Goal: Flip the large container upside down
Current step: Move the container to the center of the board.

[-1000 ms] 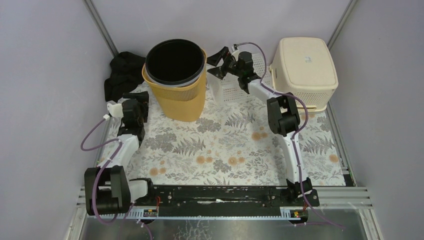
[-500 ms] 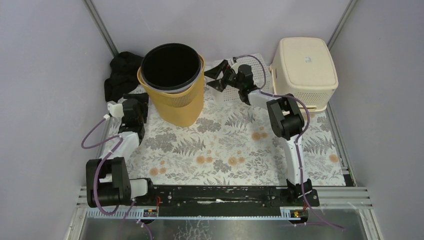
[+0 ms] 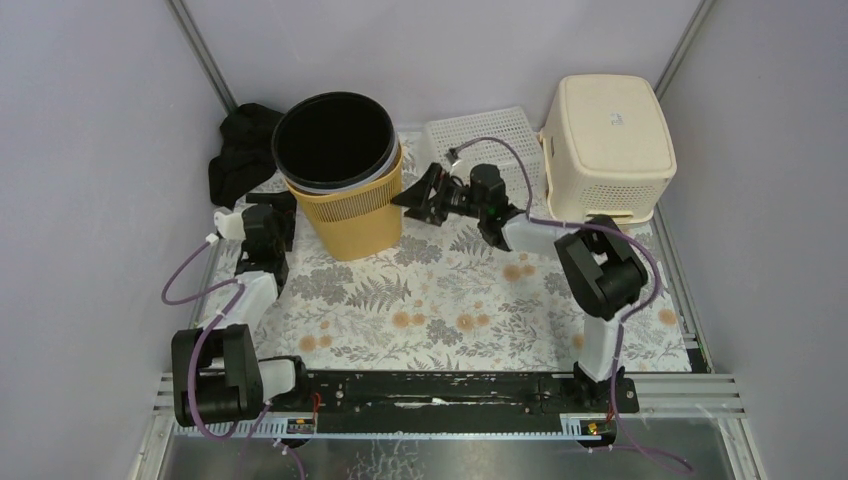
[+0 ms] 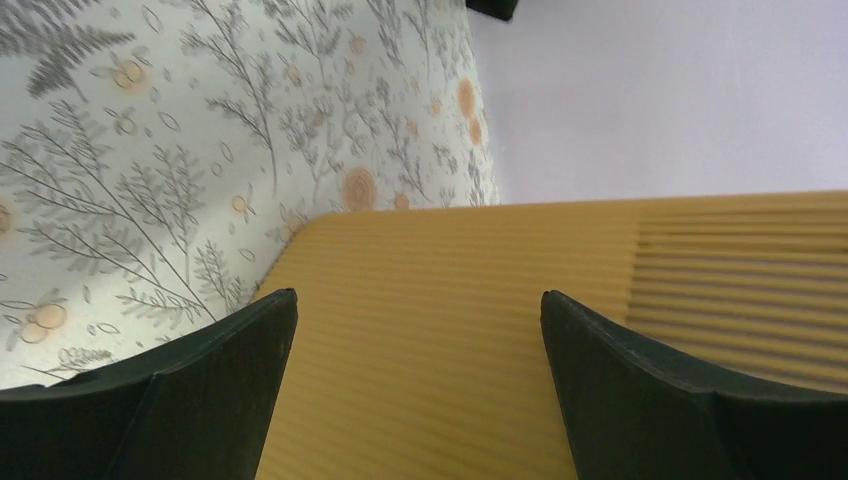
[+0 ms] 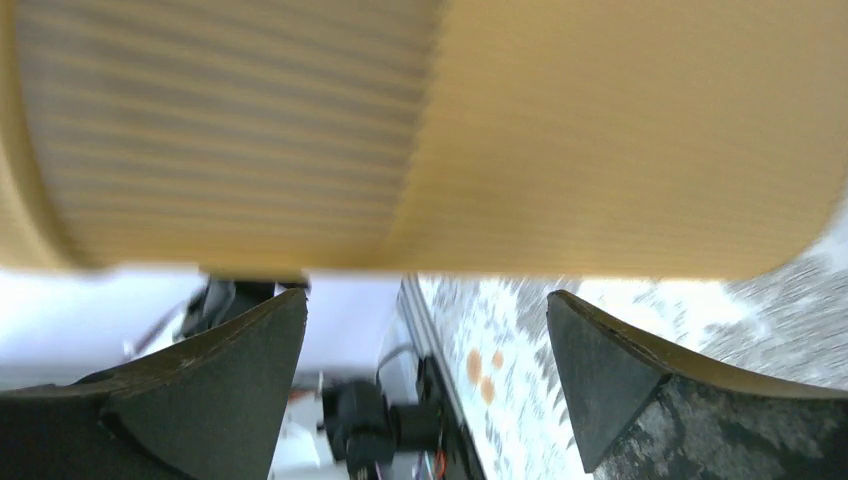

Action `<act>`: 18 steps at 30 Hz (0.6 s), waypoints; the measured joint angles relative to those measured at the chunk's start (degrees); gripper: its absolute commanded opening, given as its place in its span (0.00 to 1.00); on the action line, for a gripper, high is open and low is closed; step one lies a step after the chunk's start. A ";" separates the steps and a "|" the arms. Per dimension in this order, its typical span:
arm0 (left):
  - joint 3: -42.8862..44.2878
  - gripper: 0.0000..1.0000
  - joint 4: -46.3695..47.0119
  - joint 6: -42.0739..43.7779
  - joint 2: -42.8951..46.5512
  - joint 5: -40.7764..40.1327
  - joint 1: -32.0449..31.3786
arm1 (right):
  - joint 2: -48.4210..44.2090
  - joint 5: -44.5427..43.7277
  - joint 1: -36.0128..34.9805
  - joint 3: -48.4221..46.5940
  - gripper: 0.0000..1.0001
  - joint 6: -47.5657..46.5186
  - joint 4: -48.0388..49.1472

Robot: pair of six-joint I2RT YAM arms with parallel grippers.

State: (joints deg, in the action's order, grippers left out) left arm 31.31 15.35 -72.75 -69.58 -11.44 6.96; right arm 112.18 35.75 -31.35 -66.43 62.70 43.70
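The large container (image 3: 345, 210) is a yellow ribbed bin with a black liner, standing upright with its mouth up at the back left of the floral mat. My left gripper (image 3: 278, 203) stands open at the bin's left side, and in the left wrist view the ribbed wall (image 4: 450, 330) fills the space between and beyond its fingers (image 4: 420, 300). My right gripper (image 3: 408, 194) is open just off the bin's right side. In the right wrist view the bin's wall (image 5: 450, 130) lies above the gripper (image 5: 425, 300), with nothing between the jaws.
A white lattice basket (image 3: 482, 136) sits at the back behind the right arm. A cream basket (image 3: 610, 135) stands upside down at the back right. Black cloth (image 3: 245, 150) lies at the back left by the wall. The floral mat (image 3: 450, 300) covers the table.
The right gripper has swung from above the white lattice basket down to the bin's right side. The bin has shifted a little left and forward. The left arm has barely moved.
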 measured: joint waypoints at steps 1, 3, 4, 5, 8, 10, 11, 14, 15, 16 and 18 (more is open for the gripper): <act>0.00 0.98 0.07 0.09 0.09 0.48 -0.02 | -1.68 0.17 -1.05 1.36 0.97 -0.81 -0.37; -0.02 0.97 0.24 0.44 0.31 2.58 -0.28 | -6.14 0.74 -4.24 5.03 0.97 -2.64 -0.55; -0.07 0.97 0.33 0.57 0.39 3.52 -0.50 | -8.13 1.22 -5.62 6.71 0.97 -3.37 -0.52; -0.20 0.97 0.50 0.76 0.57 4.61 -0.68 | -10.45 1.55 -6.95 8.87 0.97 -4.17 -0.52; -0.83 0.97 0.55 1.46 1.44 6.23 -1.22 | -16.52 2.19 -7.89 15.10 0.98 -6.43 -1.51; -0.98 0.97 0.52 1.97 1.79 6.78 -1.46 | -20.81 1.62 -7.15 18.99 0.98 -7.87 -3.85; -0.98 0.97 0.57 2.14 1.79 7.13 -1.57 | -22.95 1.27 -6.49 20.48 0.98 -8.57 -5.46; -0.98 0.97 0.81 2.60 1.33 7.96 -2.12 | -27.02 0.66 -3.21 21.68 0.99 -9.86 -9.27; -0.96 0.97 0.96 2.71 0.98 8.09 -2.36 | -28.02 0.31 -1.53 21.68 0.99 -10.01 -10.05; -0.92 0.97 0.98 2.82 0.61 8.20 -2.62 | -28.89 -0.11 0.52 21.68 0.99 -10.14 -10.60; -0.92 0.97 0.98 3.02 -0.15 8.57 -3.23 | -29.59 -0.61 4.87 21.35 0.99 -10.19 -11.17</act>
State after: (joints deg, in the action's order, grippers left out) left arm 30.39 16.34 -69.73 -69.73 -2.87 3.73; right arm 82.59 35.14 -26.48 -45.08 52.51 32.53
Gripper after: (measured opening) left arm 0.971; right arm 0.984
